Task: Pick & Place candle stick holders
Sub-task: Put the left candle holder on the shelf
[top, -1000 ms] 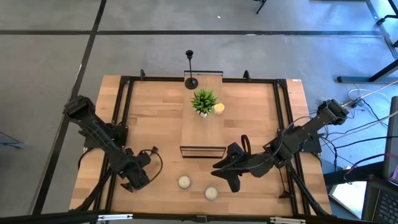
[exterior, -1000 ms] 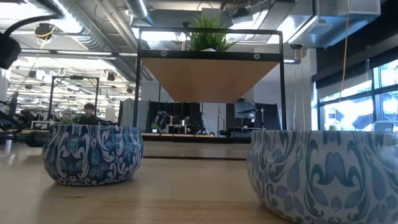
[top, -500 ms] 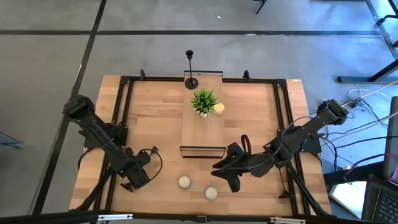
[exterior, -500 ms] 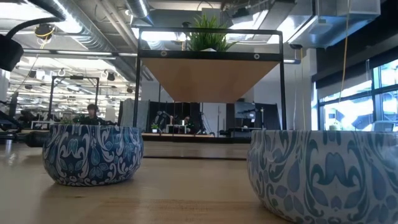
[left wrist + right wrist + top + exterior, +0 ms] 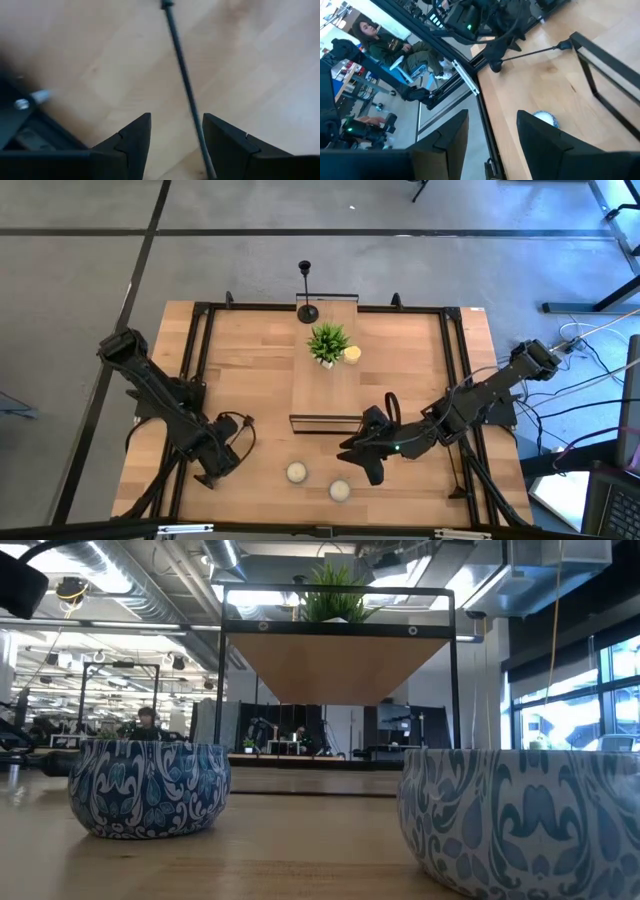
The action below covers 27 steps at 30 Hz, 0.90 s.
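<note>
Now, my left gripper (image 5: pixel 176 120) is low over the table (image 5: pixel 250 360) near its front left, fingers apart. A holder (image 5: pixel 181 70) runs its thin stem through the gap. The stem is close against one finger and well clear of the other, so nothing is clamped. I cannot tell whether the stem lies flat on the wood or is propped up a little.

To do this well, I judge I should shift sideways until the stem sits in the middle of the gap. Then I would close slowly and squarely across it. A rod this thin will likely roll or pivot if one pad reaches it first. Gripping nearer the heavy base end should stop it swinging when lifted.

My right gripper (image 5: pixel 492 117) waits over the front middle, fingers apart and empty, with a candle (image 5: pixel 545 118) on the wood beyond them. A second holder (image 5: pixel 305 290) stands upright at the table's far edge.
</note>
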Available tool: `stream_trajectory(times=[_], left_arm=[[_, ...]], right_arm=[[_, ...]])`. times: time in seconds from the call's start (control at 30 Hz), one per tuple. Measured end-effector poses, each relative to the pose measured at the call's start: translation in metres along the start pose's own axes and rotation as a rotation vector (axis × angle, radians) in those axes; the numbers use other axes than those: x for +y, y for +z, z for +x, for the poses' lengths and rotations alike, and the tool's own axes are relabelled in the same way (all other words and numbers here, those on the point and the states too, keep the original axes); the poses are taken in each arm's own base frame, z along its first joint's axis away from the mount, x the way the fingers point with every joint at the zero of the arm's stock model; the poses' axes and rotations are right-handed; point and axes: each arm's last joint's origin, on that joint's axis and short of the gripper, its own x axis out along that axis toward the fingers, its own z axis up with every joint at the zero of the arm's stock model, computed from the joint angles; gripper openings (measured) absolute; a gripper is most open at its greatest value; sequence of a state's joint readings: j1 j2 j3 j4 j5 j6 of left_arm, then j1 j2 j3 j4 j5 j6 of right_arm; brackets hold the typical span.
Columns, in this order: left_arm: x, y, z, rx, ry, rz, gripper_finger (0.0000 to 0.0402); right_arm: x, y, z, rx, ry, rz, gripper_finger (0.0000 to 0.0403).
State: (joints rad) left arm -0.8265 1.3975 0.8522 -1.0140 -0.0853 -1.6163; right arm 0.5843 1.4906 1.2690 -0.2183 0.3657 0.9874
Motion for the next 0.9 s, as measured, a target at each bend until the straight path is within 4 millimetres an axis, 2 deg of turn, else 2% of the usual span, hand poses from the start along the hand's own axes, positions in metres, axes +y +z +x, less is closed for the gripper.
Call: stream_trajectory(times=[0.2,0.5,0.67,0.77,0.9], left_arm=[[-0.005,0.000,0.010,-0.002,-0.083,-0.021,0.0176],[0.005,-0.003,0.040,0.021,-0.090,-0.047,0.0176],[0.003,-0.004,0.042,0.046,-0.121,-0.051,0.0173],[0.003,-0.005,0.041,0.066,-0.121,-0.046,0.0160],[0.004,-0.006,0.041,0.092,-0.116,-0.029,0.0119]], right_arm=[[-0.002,0.005,0.002,0.017,0.019,0.011,0.0172],[-0.001,0.006,0.002,0.014,0.038,0.023,0.0172],[-0.001,0.006,0.002,0.015,0.041,0.038,0.0172],[-0.001,0.006,0.002,0.015,0.041,0.038,0.0172],[-0.001,0.006,0.002,0.015,0.040,0.035,0.0172]])
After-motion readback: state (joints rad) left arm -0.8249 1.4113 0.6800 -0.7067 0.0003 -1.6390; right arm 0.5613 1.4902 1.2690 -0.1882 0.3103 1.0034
